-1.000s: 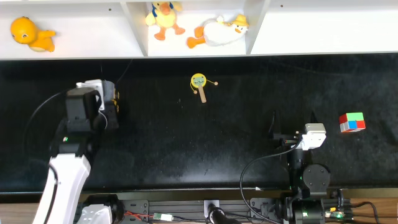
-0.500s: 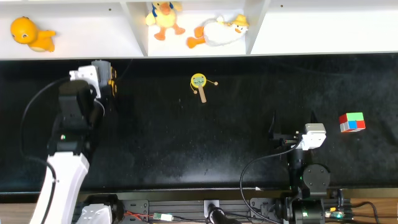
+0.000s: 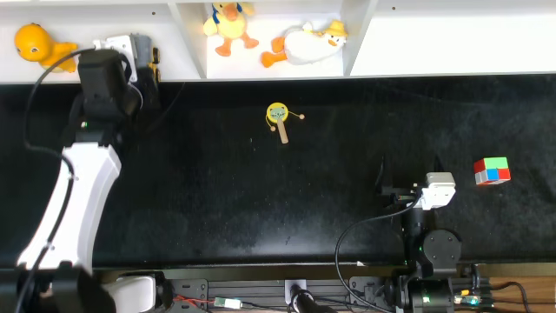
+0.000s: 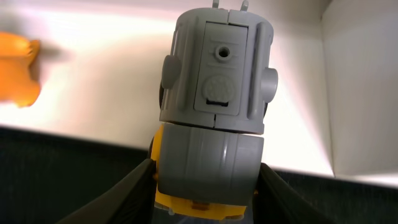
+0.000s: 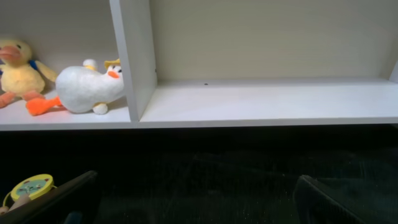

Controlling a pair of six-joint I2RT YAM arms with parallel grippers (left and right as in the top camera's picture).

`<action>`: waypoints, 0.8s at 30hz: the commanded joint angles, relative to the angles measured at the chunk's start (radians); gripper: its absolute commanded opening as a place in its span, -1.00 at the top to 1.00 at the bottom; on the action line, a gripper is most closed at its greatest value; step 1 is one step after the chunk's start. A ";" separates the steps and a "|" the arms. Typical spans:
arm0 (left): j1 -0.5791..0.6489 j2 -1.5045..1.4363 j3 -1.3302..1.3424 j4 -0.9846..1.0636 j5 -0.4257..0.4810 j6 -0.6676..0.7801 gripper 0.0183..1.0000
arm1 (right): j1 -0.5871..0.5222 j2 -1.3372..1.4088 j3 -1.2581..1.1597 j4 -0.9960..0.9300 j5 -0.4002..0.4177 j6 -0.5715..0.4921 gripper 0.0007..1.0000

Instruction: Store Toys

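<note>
- Right gripper [image 5: 199, 208] sits raised over the black mat [image 3: 261, 209], close to its arm's base on the right side of the table; its jaws are spread wide with nothing between them
- Cube [image 3: 491, 170], with red, green and blue faces, lies on the mat to the right of that gripper and well apart from it
- Rattle [image 3: 279, 117], a small round green-and-yellow head on a wooden handle, lies on the mat near the middle, a little short of the shelf's front edge and well apart from both grippers
- Left gripper [image 4: 205, 186] is up at the shelf [image 5: 280, 99], at the open front of the left compartment; its jaws are clenched on the toy truck [image 4: 214, 93], one finger on each side of its lower part
- The toy truck is grey and barrel-shaped with a yellow base, and its panelled side faces the wrist camera; it sits between the orange duck [image 3: 43, 45] and the compartment's right wall, nearer the wall; whether it touches the shelf floor cannot be told
- The orange duck lies farther left in the same compartment, apart from the toy truck
- In the middle compartment the yellow duck [image 3: 228, 22] and the white duck [image 3: 304, 43] lie side by side, the white one just beside the right divider
</note>
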 commanded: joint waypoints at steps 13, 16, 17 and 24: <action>-0.008 0.152 0.066 0.132 0.034 0.007 0.29 | -0.006 -0.010 -0.014 0.005 0.003 0.004 -0.99; -0.008 0.162 0.066 0.131 0.037 0.008 -0.35 | -0.006 -0.010 -0.014 0.005 0.003 0.004 -0.99; -0.008 0.162 0.065 0.130 0.037 0.007 -0.36 | -0.006 -0.010 -0.014 0.005 0.003 0.004 -0.99; -0.007 0.149 0.065 0.095 0.037 0.008 -1.00 | -0.006 -0.010 -0.014 0.005 0.003 0.004 -0.99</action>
